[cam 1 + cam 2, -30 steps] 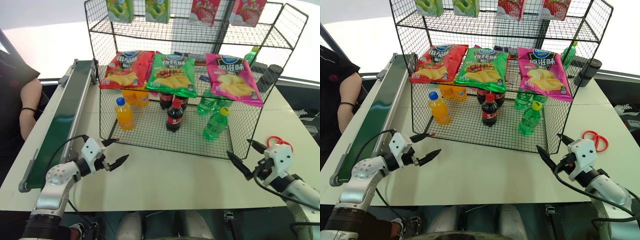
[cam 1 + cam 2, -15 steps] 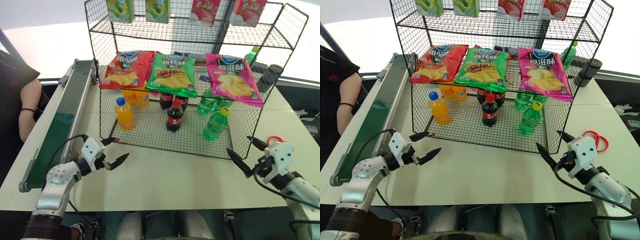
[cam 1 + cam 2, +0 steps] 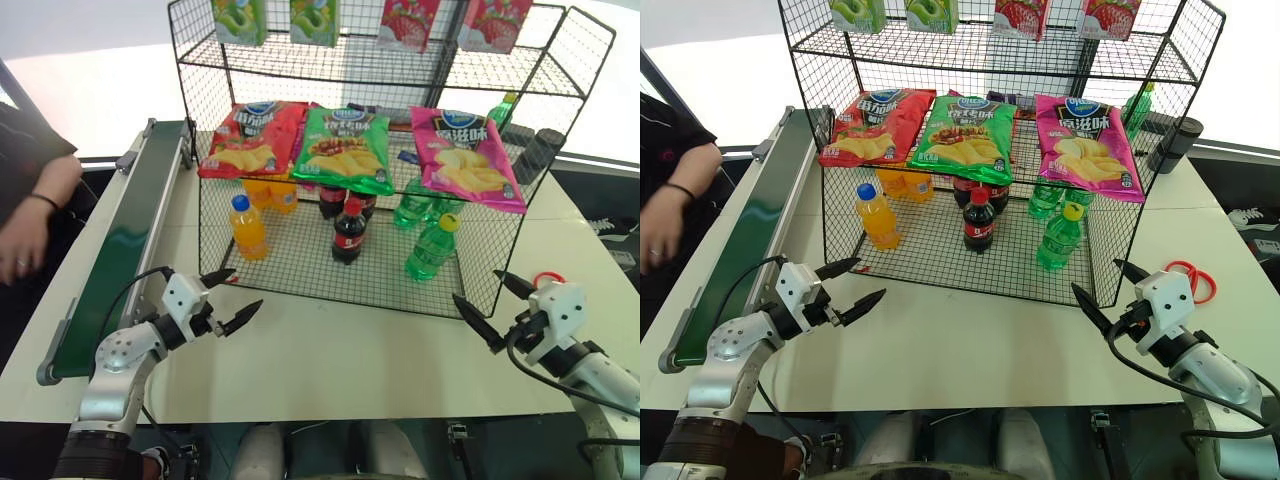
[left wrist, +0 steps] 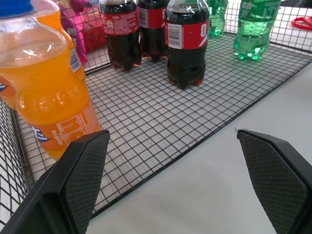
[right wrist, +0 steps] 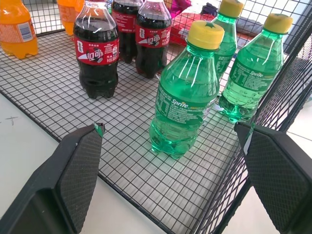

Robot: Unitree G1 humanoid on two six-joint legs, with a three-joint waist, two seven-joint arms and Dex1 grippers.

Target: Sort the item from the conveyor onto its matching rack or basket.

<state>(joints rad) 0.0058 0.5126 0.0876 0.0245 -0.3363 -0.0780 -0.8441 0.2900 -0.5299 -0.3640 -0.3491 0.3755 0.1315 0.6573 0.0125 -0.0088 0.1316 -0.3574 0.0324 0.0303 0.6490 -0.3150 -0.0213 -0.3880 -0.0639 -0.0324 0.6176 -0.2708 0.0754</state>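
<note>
Both grippers hovering empty over the table, green soda bottles already standing in the rack.
Left gripper [image 3: 229,299] is sitting with fingers spread wide just off the rack's front left corner; right gripper [image 3: 1110,294] is likewise wide open, nothing held, near the front right corner. The rack [image 3: 380,290] is carrying on its bottom tier: three green soda bottles [image 5: 187,92] visible on the right, three cola bottles [image 5: 96,55] in the middle, at least two orange-drink bottles [image 4: 46,92] on the left. Three chip bags [image 3: 349,148] are lying on the middle tier: red, green, pink. Four cartons [image 3: 933,13] are standing at the top. The conveyor [image 3: 125,240] is running along the table's left edge with nothing on the belt; a person's hand [image 3: 22,248] is hanging beside it. Red scissors [image 3: 1192,281] are lying at right.
</note>
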